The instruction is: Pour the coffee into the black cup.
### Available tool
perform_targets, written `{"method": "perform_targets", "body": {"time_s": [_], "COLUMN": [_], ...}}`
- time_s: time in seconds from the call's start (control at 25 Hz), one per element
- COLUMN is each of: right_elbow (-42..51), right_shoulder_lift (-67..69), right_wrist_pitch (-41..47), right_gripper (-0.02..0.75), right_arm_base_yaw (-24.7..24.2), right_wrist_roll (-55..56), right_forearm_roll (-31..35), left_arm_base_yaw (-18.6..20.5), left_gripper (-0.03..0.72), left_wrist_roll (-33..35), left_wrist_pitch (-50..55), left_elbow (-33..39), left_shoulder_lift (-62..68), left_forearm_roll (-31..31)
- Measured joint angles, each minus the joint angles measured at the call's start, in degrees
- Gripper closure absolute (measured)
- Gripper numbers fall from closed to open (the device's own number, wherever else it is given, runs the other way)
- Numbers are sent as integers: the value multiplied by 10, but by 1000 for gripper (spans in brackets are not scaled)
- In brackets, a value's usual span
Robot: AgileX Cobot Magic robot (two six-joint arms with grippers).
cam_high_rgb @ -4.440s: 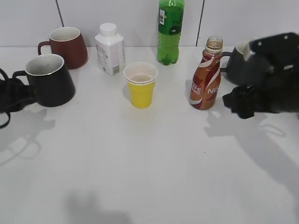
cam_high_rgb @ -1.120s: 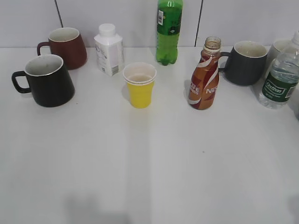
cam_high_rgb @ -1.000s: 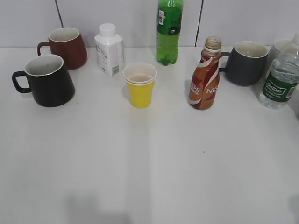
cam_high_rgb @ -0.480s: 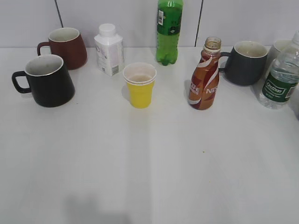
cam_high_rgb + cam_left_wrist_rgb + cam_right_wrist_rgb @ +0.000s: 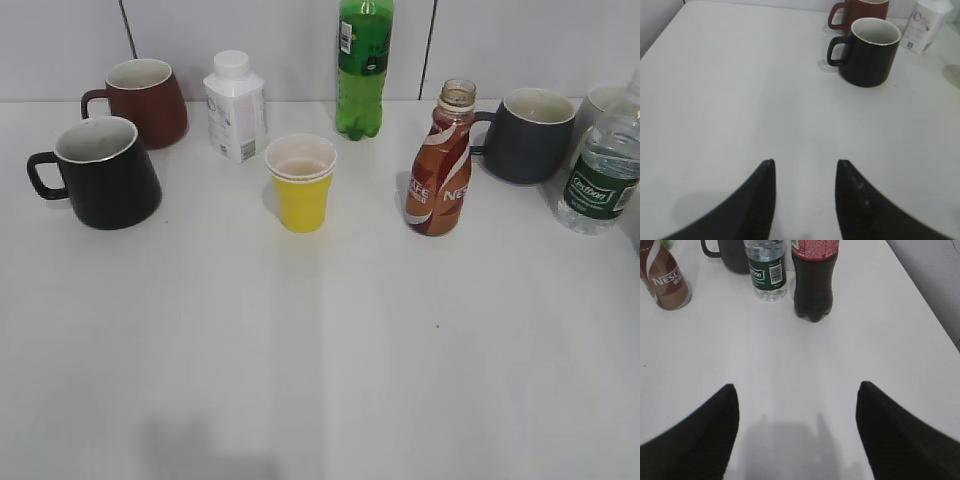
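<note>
The brown Nescafe coffee bottle [image 5: 440, 160] stands upright and uncapped right of centre; it also shows in the right wrist view [image 5: 665, 277]. The black cup [image 5: 105, 172] stands at the left with its handle to the left, and shows in the left wrist view [image 5: 871, 51]. Neither gripper shows in the exterior view. My left gripper [image 5: 805, 162] is open and empty over bare table, well short of the black cup. My right gripper [image 5: 796, 387] is open wide and empty, well short of the bottles.
A yellow paper cup [image 5: 301, 182] stands mid-table. A red mug [image 5: 142, 100], white carton bottle [image 5: 236, 105] and green bottle [image 5: 365, 65] line the back. A dark grey mug [image 5: 528, 135], a water bottle [image 5: 598, 160] and a cola bottle [image 5: 812, 277] stand at the right.
Both arms, seen at the left and right edges 4.4 s ago, have drawn out of the exterior view. Over the last second nothing on the table has moved.
</note>
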Motion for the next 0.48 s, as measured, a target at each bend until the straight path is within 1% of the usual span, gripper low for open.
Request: {"method": "perform_targets", "body": {"time_s": [0.48], "right_elbow": [0], "right_shoulder_lift": [0], "right_wrist_pitch": [0], "right_gripper": [167], "right_arm_base_yaw": [0], "right_wrist_roll": [0], "right_forearm_roll": [0], "left_arm_base_yaw": [0], "left_gripper": [379], "left_wrist_roll": [0], "left_wrist_pitch": [0], "left_elbow": [0], "left_shoulder_lift": [0], "left_forearm_roll": [0]}}
